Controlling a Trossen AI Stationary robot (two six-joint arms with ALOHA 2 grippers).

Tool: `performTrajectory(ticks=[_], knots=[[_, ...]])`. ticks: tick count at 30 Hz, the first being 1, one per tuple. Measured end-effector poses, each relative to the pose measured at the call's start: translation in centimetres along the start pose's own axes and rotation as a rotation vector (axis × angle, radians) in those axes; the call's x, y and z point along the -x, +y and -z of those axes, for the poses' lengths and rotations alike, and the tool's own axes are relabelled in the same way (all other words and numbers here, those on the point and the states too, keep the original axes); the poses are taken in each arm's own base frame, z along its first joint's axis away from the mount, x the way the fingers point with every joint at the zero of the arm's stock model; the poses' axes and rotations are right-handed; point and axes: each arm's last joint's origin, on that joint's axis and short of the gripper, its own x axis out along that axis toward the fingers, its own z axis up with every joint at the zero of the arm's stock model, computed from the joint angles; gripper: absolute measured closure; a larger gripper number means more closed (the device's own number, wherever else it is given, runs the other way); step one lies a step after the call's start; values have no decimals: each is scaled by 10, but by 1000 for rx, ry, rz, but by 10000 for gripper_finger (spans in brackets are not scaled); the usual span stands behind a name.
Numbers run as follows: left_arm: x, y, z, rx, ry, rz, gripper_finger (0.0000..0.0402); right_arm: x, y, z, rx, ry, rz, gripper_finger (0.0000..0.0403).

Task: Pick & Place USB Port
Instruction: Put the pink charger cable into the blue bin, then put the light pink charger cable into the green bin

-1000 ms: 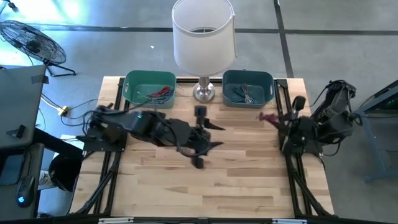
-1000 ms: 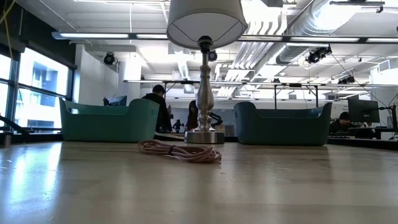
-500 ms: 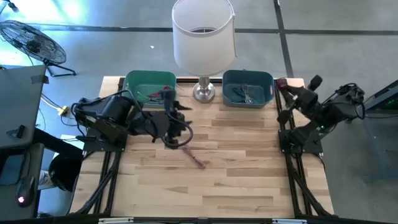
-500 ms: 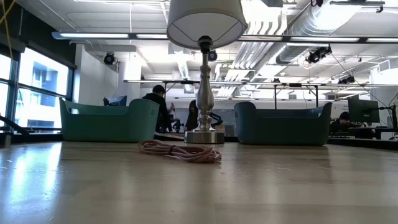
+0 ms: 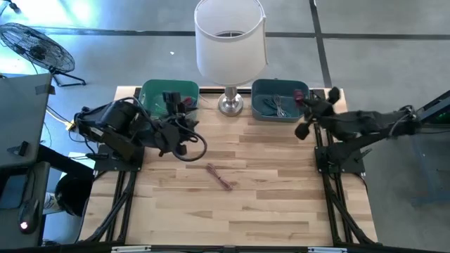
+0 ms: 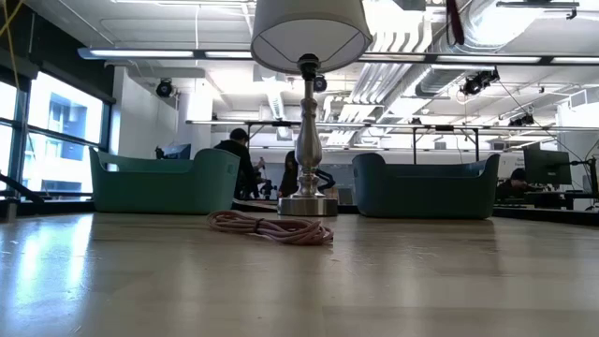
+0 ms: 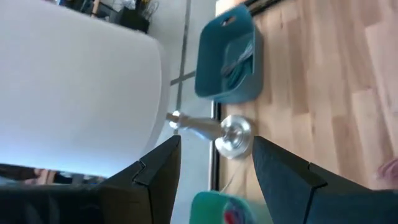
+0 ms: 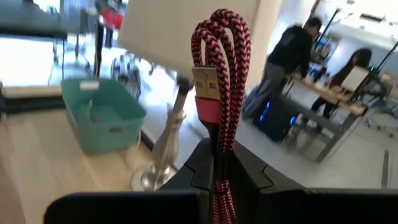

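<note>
Carrying red braided USB cable (image 8: 219, 68), clamped in right gripper (image 5: 304, 105), over blue bin (image 5: 280, 112); needing release next. Left gripper (image 7: 214, 163) waiting, fingers apart.

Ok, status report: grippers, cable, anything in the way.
Right gripper shut on red cable, near blue bin. Left gripper open, empty, by green bin. Pink cable mid-table.

A grey concrete floor (image 5: 365, 42) surrounds the wooden table (image 5: 281, 211), with a floor fan (image 5: 35, 46) off its far left corner. Beyond, strip lights and exposed ducts (image 6: 487, 37) line the white ceiling, windows (image 6: 51, 140) glow, and people (image 8: 283, 59) work at desks.
</note>
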Motion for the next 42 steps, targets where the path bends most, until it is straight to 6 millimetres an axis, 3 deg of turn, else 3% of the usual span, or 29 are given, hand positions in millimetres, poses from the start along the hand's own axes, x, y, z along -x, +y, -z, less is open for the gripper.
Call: performTrajectory(ticks=[8,15,23,29,37,42], knots=[[2,5,7,-103,58,-134,209,-48,9,19,81,204,10,380],[-7,-2,6,-252,127,-257,209,-80,-6,32,120,327,34,388],[-32,1,12,-263,215,-230,209,-100,-36,50,55,475,-2,388],[-50,10,18,-229,272,-170,209,-112,-43,62,23,567,-117,387],[-66,20,26,-185,298,-43,209,-128,-42,73,-24,654,-45,275],[-71,23,28,-196,298,26,209,-129,-40,68,-43,596,-22,199]])
